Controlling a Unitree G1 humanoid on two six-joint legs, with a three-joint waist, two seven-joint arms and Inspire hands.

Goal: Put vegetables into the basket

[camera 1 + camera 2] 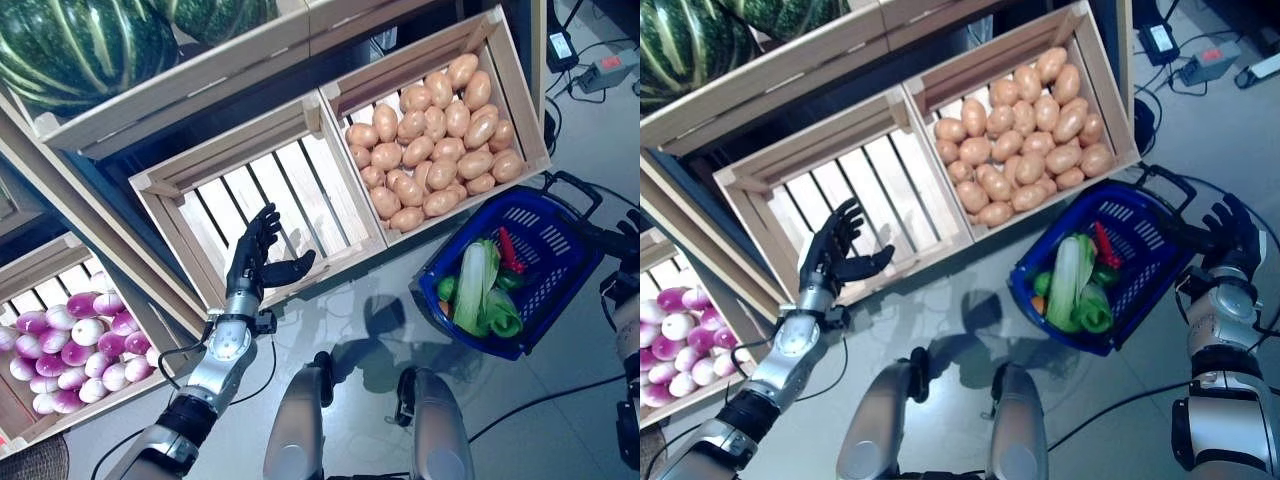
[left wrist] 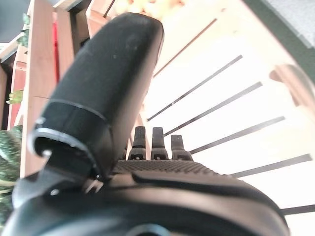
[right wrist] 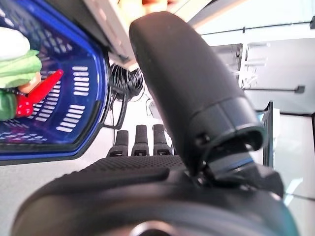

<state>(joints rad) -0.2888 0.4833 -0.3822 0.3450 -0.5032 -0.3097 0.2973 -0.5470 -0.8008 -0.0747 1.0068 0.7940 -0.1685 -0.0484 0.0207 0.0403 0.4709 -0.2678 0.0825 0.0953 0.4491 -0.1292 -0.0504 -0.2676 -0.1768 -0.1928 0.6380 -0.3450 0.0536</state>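
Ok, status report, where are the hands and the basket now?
Left hand open over empty crate. Right hand open beside blue basket, not holding it. Basket holds greens and red pepper. Nothing blocking.

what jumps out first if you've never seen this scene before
The crate of potatoes at upper right stands out, next to an empty slatted crate over which the left hand hovers open. On the floor at right sits a blue basket already holding green vegetables and a red pepper, with the right hand by its handle. Purple-white turnips fill a crate at lower left.
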